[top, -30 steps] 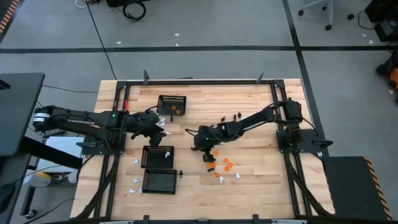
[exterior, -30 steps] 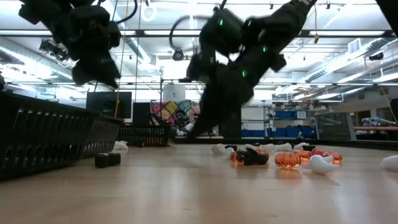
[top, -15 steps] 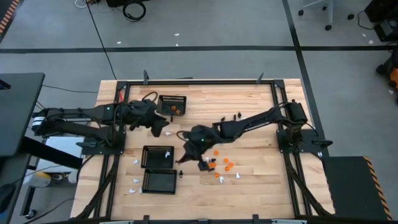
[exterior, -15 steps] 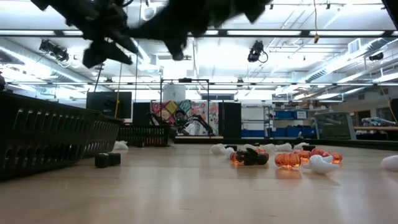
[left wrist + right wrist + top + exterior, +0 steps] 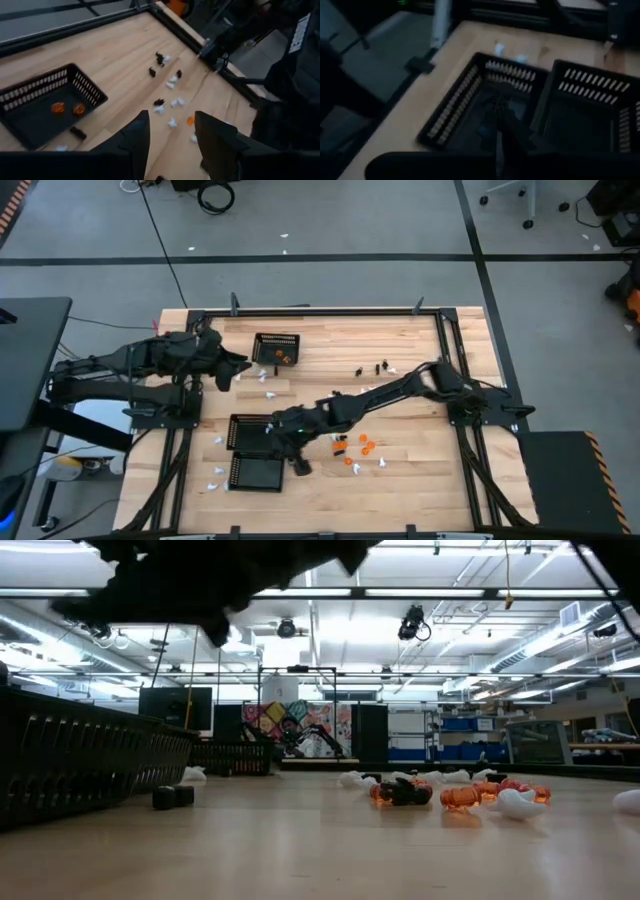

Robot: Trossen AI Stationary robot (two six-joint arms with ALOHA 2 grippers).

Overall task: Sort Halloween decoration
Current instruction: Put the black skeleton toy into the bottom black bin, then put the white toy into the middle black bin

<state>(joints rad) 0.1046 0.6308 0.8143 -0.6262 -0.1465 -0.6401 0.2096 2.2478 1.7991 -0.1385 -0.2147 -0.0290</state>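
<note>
The Halloween decoration lies scattered: orange, white and black pieces (image 5: pixel 358 450) on the wood right of centre, more white and black ones (image 5: pixel 170 95) farther back. Two orange pieces (image 5: pixel 67 108) lie in the far basket (image 5: pixel 277 348). My right gripper (image 5: pixel 501 125) reaches across to the left, shut on a small black piece (image 5: pixel 496 104), above the near basket (image 5: pixel 255 471). One white piece lies in the middle basket (image 5: pixel 253 430). My left gripper (image 5: pixel 172 142) is open and holds nothing, raised at the table's far left. My right gripper pinches the small black piece between its two fingertips (image 5: pixel 506 131), only at their free ends. The fingers slant down toward the table's left. The piece is lifted clear, above the near basket's floor (image 5: pixel 470 120).
Loose white pieces (image 5: pixel 217 475) lie left of the baskets, and others (image 5: pixel 266 380) between the far and middle baskets. A small black piece (image 5: pixel 172 797) sits by the basket wall (image 5: pixel 80 765). The black frame rails (image 5: pixel 440 340) border the wood.
My right gripper, still shut, has risen from the pile of pieces and swung toward the table's left, ending over the near basket. My left gripper, still open, has lifted and drawn back toward the table's far left.
</note>
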